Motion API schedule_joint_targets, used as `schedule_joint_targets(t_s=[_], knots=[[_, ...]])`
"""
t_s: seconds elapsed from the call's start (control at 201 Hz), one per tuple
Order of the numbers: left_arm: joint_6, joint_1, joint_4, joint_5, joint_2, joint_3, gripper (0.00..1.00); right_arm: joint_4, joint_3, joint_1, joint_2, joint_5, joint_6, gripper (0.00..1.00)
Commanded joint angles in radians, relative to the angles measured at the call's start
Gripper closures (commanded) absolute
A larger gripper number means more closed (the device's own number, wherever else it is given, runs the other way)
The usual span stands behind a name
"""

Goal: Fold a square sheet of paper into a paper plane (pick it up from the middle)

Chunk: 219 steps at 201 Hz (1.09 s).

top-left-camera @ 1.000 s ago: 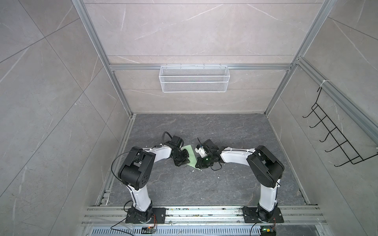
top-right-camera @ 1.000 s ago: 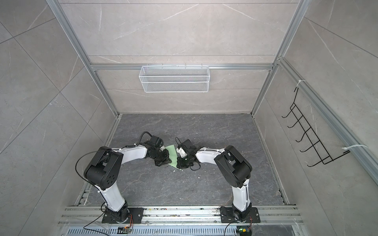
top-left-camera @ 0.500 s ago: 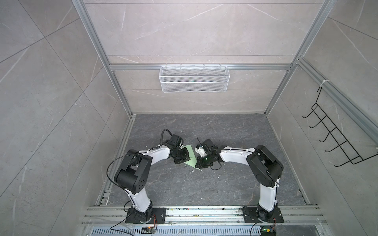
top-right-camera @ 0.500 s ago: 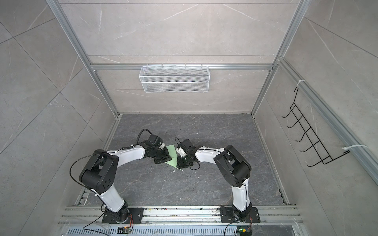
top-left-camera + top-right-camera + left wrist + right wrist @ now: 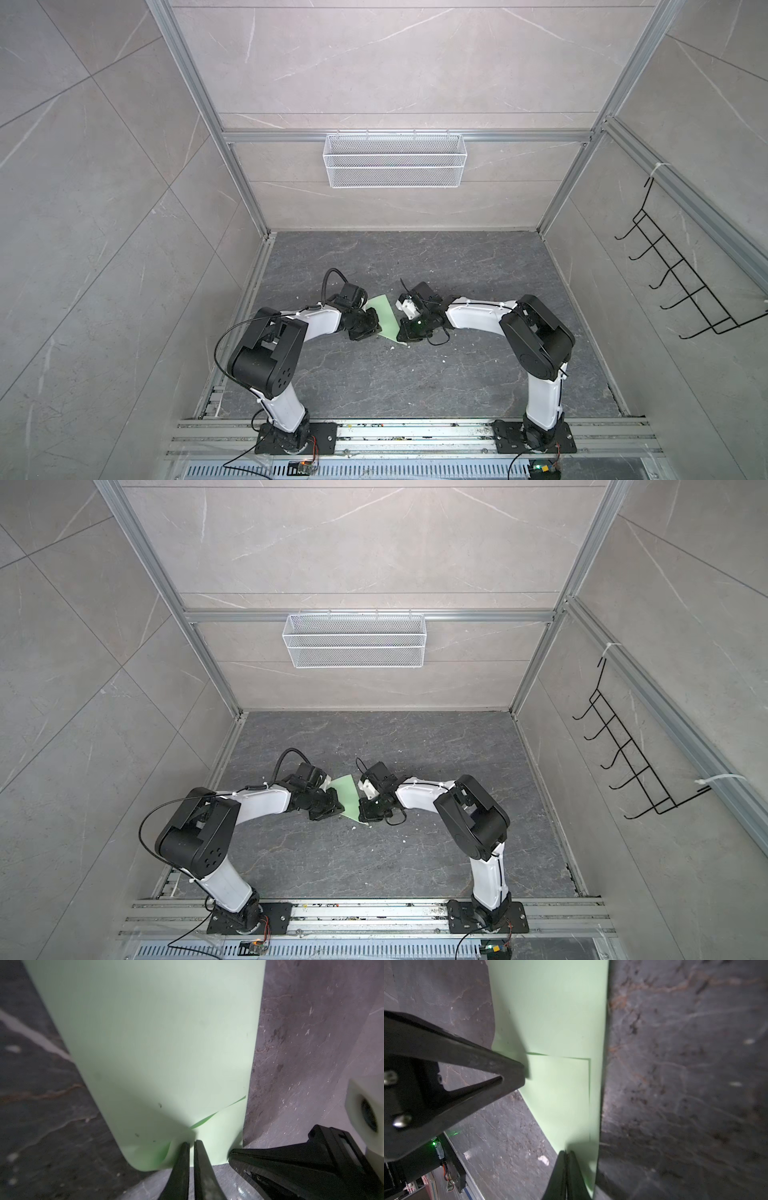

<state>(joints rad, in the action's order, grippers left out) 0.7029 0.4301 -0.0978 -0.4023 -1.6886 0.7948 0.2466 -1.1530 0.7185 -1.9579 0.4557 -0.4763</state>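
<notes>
The square sheet of paper [image 5: 384,318] [image 5: 348,798] is pale green and lies folded into a narrow strip on the dark floor between my two grippers. A folded flap [image 5: 560,1095] shows on it. My left gripper [image 5: 376,329] [image 5: 192,1142] is at the strip's left edge. Its fingers stand a thin slit apart over the paper, with nothing between them. My right gripper [image 5: 403,332] [image 5: 566,1152] is shut. Its tips are against the paper's near right edge. I cannot tell whether a layer is pinched. A paper plane is not in view.
A white wire basket [image 5: 394,160] hangs on the back wall. A black hook rack [image 5: 681,286] is on the right wall. Aluminium rails [image 5: 415,432] carry both arm bases at the front. White crumbs [image 5: 392,347] lie on the floor near the paper.
My left arm's elbow has swung left, and the left fingers have parted by a slit. The right arm and the paper have stayed where they were.
</notes>
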Motion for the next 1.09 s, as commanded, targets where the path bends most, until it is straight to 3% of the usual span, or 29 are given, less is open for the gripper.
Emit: schedule_joint_targets(t_s=[0.0,0.314,1.085], knots=[[-0.053,-0.017,0.022,0.045,0.013,-0.063,0.89,0.038,0.004,-0.004,-0.035,-0.029,-0.011,0.91],[-0.046,-0.016,0.038,0.077,-0.019,-0.112,0.99,0.043,-0.095,0.022,0.006,-0.003,-0.049,0.92],[-0.006,-0.016,-0.075,0.179,-0.060,-0.074,1.00,0.247,-0.160,0.032,-0.103,-0.097,-0.180,0.94]])
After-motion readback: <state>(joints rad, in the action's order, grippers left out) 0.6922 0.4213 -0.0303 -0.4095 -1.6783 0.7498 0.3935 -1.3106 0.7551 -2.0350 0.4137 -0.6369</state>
